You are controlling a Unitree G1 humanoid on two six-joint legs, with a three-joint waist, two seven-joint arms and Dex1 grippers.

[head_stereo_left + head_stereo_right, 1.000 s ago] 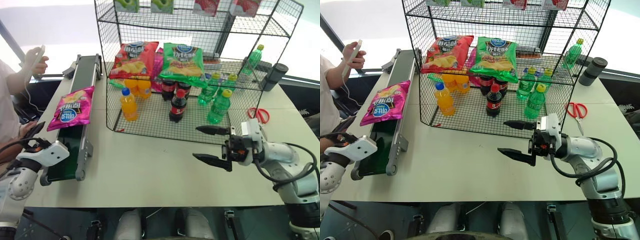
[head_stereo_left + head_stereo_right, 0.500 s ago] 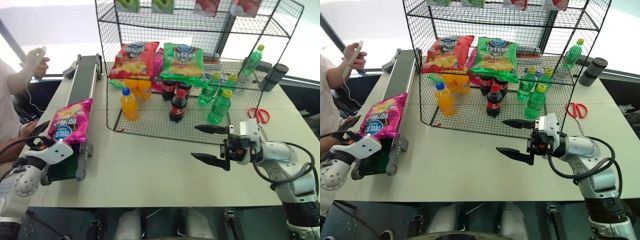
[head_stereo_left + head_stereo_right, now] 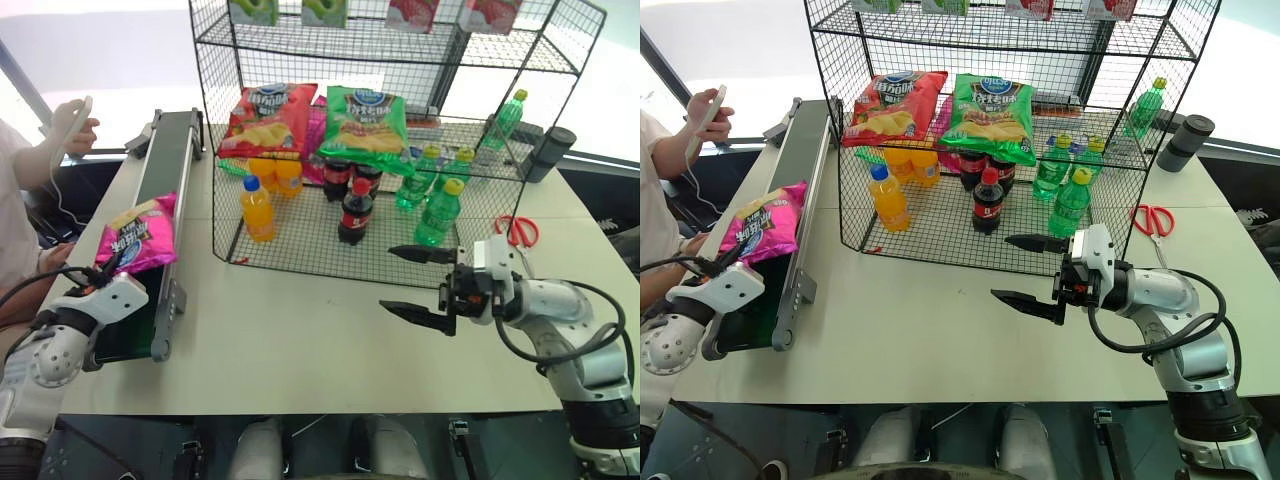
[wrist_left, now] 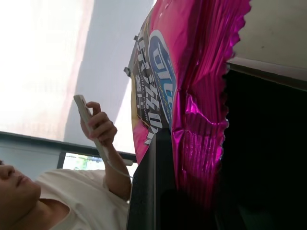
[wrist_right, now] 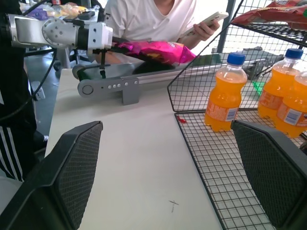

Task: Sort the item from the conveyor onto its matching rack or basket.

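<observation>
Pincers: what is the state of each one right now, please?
Left pincer: closed on the near edge of the pink crisp bag.
Right pincer: open, holding nothing.

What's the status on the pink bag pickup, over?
Left gripper shut on pink crisp bag at conveyor near end. Right gripper open, empty, beside rack. Nothing in the way.

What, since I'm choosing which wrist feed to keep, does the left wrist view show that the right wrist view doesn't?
Left wrist view: the pink crisp bag up close, with its blue logo and crimped edge readable. Right wrist view: orange bottles on the rack floor, the left end effector at the bag's end, and the right end effector open. Both: the bag, the conveyor, and the person holding a white device.
</observation>
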